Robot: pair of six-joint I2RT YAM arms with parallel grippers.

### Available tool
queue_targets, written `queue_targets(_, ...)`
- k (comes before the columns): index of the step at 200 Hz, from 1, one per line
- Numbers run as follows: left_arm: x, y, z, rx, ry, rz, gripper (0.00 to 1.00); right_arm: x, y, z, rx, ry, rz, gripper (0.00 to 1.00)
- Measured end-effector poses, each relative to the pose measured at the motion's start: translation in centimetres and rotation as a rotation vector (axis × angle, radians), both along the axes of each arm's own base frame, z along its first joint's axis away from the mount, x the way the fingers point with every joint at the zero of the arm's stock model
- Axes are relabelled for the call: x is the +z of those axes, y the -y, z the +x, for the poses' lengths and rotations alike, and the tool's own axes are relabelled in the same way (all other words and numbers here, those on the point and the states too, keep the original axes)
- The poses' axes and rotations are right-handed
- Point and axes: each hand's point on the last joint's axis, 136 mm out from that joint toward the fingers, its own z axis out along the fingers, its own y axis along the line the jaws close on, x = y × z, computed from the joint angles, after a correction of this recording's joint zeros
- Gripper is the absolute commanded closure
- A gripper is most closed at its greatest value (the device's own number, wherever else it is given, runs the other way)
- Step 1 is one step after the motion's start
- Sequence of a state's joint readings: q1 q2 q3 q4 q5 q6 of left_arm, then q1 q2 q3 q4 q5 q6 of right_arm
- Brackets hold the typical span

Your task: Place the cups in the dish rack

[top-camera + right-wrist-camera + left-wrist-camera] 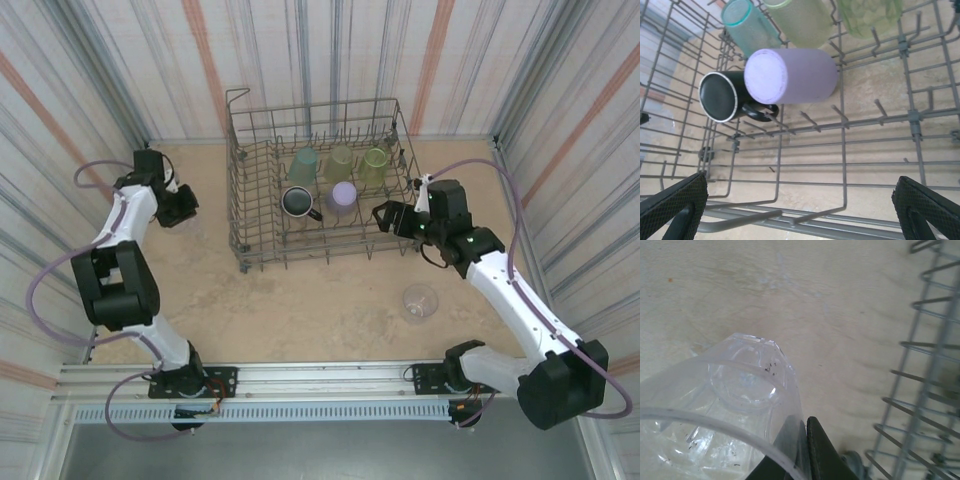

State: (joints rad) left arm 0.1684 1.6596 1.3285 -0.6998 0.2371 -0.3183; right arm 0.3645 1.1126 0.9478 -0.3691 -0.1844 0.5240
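Here the left claw [803, 442] is clamped on the rim of a clear faceted tumbler [740, 390] beside the grey wire dish rack [250, 200]. The right claw [800, 206] hangs spread wide over the rack's tines. The rack holds a matte purple tumbler [795, 75], a black mug [722, 97], a teal tumbler [747, 27] and frosted green tumblers [805, 20]. A second clear cup [420, 300] sits on the sandy desk [300, 310].

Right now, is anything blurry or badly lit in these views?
Left wrist: the clear tumbler sits near the lens, soft, and the dish rack wires blur. Right wrist: purple tumbler and black mug are sharp. Top external: even light, faint shadows.
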Motion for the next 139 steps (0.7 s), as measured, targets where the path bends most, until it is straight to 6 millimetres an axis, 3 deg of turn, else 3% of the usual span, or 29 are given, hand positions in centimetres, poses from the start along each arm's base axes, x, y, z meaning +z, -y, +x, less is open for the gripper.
queue_targets(49, 4.6, 1.9, -0.9, -0.029, 0.169, -0.087, 1.0, 1.7, -2.5, -0.1, 0.066, 0.028, 0.012, 0.01)
queue_targets(101, 7.3, 2.9, -2.3, -0.029, 0.288, -0.179, 1.0, 0.8, -4.9, -0.7, 0.119, -0.021, 0.024, 0.01)
queue_targets(139, 10.2, 3.0, -2.2, -0.028, 0.384, -0.259, 1.0, 0.5, -6.0, -0.5, 0.134, -0.049, 0.042, 0.01)
